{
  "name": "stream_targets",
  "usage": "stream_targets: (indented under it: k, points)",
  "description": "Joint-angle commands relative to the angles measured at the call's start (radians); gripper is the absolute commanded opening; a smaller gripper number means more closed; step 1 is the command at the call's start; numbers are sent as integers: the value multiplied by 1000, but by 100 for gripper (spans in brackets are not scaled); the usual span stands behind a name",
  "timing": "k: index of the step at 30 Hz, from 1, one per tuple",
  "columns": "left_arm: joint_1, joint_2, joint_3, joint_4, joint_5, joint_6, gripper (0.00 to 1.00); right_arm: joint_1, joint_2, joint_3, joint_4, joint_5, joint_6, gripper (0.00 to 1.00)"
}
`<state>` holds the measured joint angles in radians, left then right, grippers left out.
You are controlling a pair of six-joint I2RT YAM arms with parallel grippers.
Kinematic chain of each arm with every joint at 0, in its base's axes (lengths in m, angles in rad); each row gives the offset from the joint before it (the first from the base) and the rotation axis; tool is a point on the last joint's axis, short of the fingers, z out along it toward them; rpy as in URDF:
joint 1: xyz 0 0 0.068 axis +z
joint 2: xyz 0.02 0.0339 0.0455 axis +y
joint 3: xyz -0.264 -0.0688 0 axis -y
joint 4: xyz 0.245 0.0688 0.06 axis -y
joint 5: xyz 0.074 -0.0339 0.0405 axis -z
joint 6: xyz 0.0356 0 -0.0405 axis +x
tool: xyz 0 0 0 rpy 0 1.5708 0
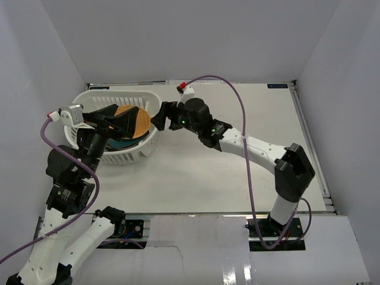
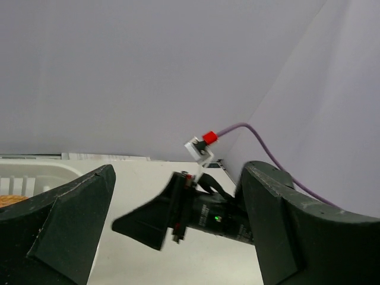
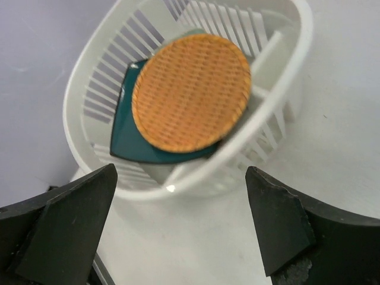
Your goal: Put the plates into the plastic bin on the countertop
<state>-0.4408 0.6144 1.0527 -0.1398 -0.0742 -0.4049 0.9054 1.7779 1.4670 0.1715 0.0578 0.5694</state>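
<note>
The plastic bin [image 1: 119, 94] stands on the white bench [image 1: 237, 178] with plates stacked inside it. The orange woven plate [image 3: 190, 92] lies on top, tilted against the bin's slotted wall, and the dark-teal square plate [image 3: 127, 139] is directly under it, one corner jutting out toward the bin's rim. A pale piece shows beneath that, but too little of it is visible to name. The right fingers [image 3: 59, 231] are spread wide apart and grasp nothing. They hover just outside the bin's rim, on the side facing the open bench, and point in at the plates. The left fingers [image 2: 65, 225] are also released and fully apart, with nothing between them. They are raised above the bin's interior, near the orange woven plate, and face across the bin toward the right fingers.
</note>
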Motion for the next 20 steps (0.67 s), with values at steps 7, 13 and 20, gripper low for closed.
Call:
stream_targets:
  k: [7,13,20]
  points:
    - [-3,-28,4,-150,20,1,98,-13,-694,-515,-88,299,-284,99]
    - [-3,-128,-108,-228,50,1,98,-14,-1158,-749,-337,502,-315,90]
    - [-4,-150,-191,-244,70,-89,98,-16,-1387,-896,-342,496,-296,90]
